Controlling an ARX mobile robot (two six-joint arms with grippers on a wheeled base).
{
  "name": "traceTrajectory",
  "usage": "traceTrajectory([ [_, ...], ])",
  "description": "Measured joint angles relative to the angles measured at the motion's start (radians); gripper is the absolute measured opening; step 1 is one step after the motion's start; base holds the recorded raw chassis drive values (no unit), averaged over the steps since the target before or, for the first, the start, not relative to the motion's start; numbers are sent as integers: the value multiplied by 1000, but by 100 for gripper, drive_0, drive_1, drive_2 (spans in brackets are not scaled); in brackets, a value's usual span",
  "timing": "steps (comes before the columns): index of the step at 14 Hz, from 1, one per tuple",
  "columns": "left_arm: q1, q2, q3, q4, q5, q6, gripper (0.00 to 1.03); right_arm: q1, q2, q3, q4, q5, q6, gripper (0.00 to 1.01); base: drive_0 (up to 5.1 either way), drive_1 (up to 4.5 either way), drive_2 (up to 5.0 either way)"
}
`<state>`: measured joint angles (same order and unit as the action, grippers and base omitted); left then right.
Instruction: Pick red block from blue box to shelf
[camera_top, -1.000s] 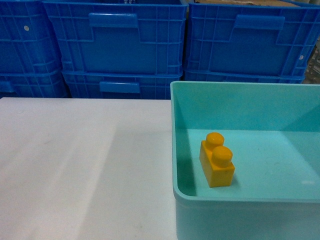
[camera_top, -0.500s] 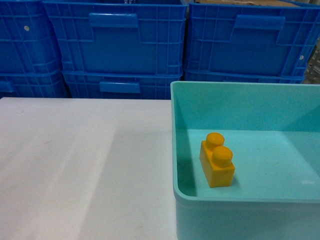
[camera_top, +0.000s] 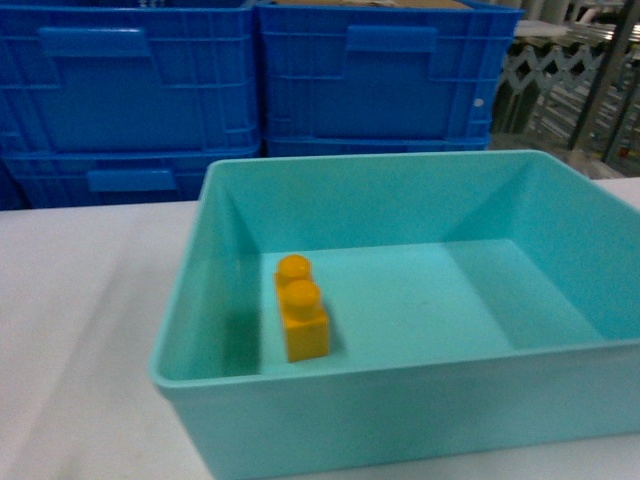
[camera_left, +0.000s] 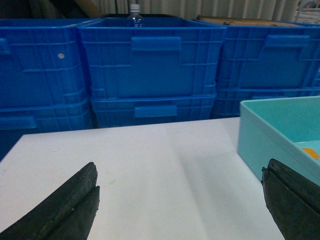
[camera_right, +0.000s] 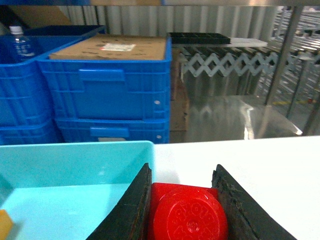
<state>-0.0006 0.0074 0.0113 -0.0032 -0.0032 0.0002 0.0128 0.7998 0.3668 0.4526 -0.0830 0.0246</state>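
My right gripper (camera_right: 182, 170) is shut on the red block (camera_right: 187, 215), whose round stud faces the right wrist camera. It hangs over the right rim of the blue box (camera_right: 75, 150), above the white table. In the head view the blue box (camera_top: 400, 385) fills the middle and neither gripper shows. The steel shelf (camera_top: 590, 70) stands at the far right, and the right wrist view has the shelf (camera_right: 287, 55) behind the table. My left gripper (camera_left: 180, 170) is open over bare table, left of the blue box (camera_left: 260, 130).
A yellow two-stud brick (camera_top: 300, 315) stands inside the box near its left wall. Dark blue ribbed crates (camera_top: 370, 80) are stacked behind the white table (camera_left: 150, 165). One crate (camera_right: 112, 85) carries cardboard on top. A water bottle (camera_right: 20, 42) pokes out of another.
The head view has swung to the right. The blue box now sits in the middle instead of at the right, and the shelf has come into sight.
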Motion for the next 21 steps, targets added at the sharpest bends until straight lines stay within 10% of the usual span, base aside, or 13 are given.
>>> traceTrajectory([
  [21,1,0,0,1,0,0,98,0,-2,-3,-2,0,-1,28,201,-376,-290],
])
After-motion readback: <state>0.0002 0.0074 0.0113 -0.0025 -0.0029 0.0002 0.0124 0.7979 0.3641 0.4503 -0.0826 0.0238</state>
